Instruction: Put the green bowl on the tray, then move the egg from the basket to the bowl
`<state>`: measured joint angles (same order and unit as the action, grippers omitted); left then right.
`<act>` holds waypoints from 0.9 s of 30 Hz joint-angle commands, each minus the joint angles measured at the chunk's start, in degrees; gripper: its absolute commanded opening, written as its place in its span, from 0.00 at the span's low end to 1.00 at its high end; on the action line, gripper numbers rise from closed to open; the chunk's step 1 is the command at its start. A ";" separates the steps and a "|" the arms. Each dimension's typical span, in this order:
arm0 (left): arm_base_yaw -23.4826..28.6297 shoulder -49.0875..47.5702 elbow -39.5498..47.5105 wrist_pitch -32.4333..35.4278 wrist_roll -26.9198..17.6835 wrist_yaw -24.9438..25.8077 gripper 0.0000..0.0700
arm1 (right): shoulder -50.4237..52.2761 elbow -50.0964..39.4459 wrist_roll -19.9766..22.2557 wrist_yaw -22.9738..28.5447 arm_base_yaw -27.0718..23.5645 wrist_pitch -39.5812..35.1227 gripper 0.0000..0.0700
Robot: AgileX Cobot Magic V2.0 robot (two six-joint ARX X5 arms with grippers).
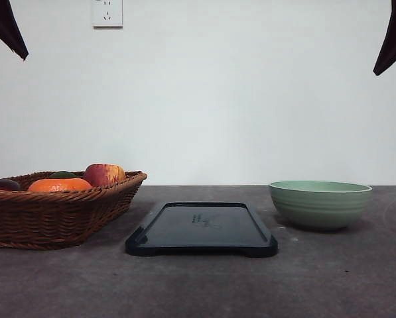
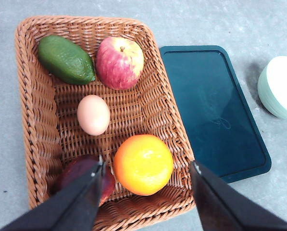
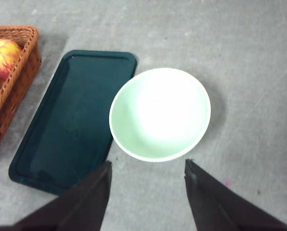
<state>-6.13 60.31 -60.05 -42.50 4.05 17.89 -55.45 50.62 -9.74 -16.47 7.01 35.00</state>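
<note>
Green bowl [image 3: 160,114] right of tray [image 3: 71,120], on table: rigid glazed ceramic, slippery, chippable; pinch rim. Right gripper [image 3: 148,169] spread wide, empty, above it.

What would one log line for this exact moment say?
green bowl: on table, off tray | egg: in basket | left gripper: open | right gripper: open
</note>
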 commanded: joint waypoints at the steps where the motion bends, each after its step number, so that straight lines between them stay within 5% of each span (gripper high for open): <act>1: -0.17 0.37 -1.62 0.28 -0.33 0.20 0.52 | -1.84 2.19 -0.98 0.04 -0.04 0.94 0.43; 27: -0.17 0.37 -1.62 1.28 0.05 0.16 0.50 | -39.90 32.64 7.26 7.60 -0.17 20.52 0.43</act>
<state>-6.15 60.31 -60.05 -41.91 4.08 17.89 -94.04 81.91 -3.44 -9.10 6.76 55.46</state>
